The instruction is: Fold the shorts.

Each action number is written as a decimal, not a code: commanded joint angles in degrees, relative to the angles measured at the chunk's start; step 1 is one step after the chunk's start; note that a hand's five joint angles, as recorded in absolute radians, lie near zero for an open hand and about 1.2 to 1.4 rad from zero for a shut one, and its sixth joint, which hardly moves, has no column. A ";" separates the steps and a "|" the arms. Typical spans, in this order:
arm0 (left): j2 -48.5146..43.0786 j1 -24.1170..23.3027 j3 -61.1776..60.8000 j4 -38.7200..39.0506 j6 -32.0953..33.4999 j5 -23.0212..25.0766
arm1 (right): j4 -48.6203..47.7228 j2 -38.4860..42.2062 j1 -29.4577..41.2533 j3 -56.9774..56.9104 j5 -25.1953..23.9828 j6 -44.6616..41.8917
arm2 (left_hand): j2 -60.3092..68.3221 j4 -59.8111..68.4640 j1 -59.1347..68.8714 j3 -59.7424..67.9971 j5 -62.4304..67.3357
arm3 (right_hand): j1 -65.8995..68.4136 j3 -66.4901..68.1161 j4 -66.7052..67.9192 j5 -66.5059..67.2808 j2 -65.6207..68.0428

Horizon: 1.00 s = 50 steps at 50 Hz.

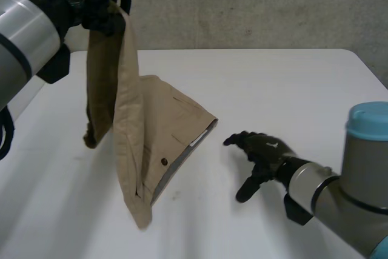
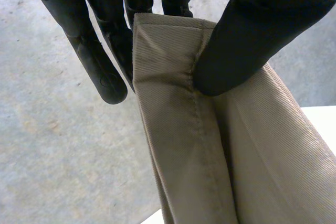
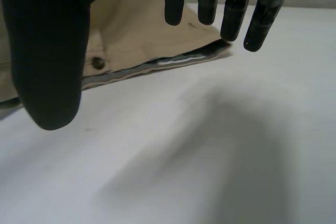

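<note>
Shorts: tan shorts (image 1: 139,125) are hanging by one leg hem (image 2: 168,22), with the waistband (image 1: 188,150) end lying on the white table (image 1: 273,83).
Left hand: the left hand (image 1: 103,7) is holding high on the robot's left side, pinching the hem between thumb (image 2: 247,40) and fingers.
Right hand: the right hand (image 1: 264,150) is hovering low near the waistband, apart from it, fingers hanging loose and gripping nothing.
Button: a dark button (image 1: 163,162) is showing by the waistband.
</note>
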 commanded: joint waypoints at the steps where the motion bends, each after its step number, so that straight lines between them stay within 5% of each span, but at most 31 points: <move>1: -5.20 -4.69 8.47 -0.02 -0.22 -4.48 | 0.81 2.80 6.05 -3.24 3.77 6.21 | 11.33 11.39 15.22 11.73 14.87 | -2.42 -2.93 -4.29 -4.55 -3.85; 14: -14.95 -12.42 26.49 -0.02 0.22 -10.11 | 0.90 3.07 6.49 -3.94 3.42 24.15 | 11.33 11.39 15.22 11.73 14.87 | -2.42 -2.93 -4.29 -4.55 -3.85; 31: -17.95 -14.01 24.21 -0.02 0.22 -11.61 | 0.55 7.55 14.31 -10.53 4.47 31.98 | 11.33 11.39 15.22 11.73 14.87 | -1.17 -1.68 -3.04 -3.30 -2.60; 35: -17.69 -14.01 24.12 -0.11 0.13 -11.69 | 0.11 9.66 14.66 -10.88 7.10 32.06 | 11.33 11.39 15.22 11.73 14.87 | 19.13 18.62 17.26 17.00 17.70; 40: -17.16 -14.10 24.12 -0.11 -0.04 -11.69 | 0.02 15.80 14.84 -14.04 16.23 31.62 | 11.33 11.39 15.22 11.73 14.87 | 45.57 45.06 43.70 43.44 44.14; 44: -16.98 -14.10 23.95 -0.11 -0.04 -11.69 | 0.37 18.71 14.84 -16.15 17.13 31.97 | 11.33 11.39 15.22 11.73 14.87 | 42.43 41.93 40.56 40.30 41.00; 50: -16.98 -13.92 23.51 -0.11 0.13 -11.69 | 0.72 17.49 14.92 -15.98 13.62 32.15 | 11.33 11.39 15.22 11.73 14.87 | 8.10 7.60 6.24 5.97 6.68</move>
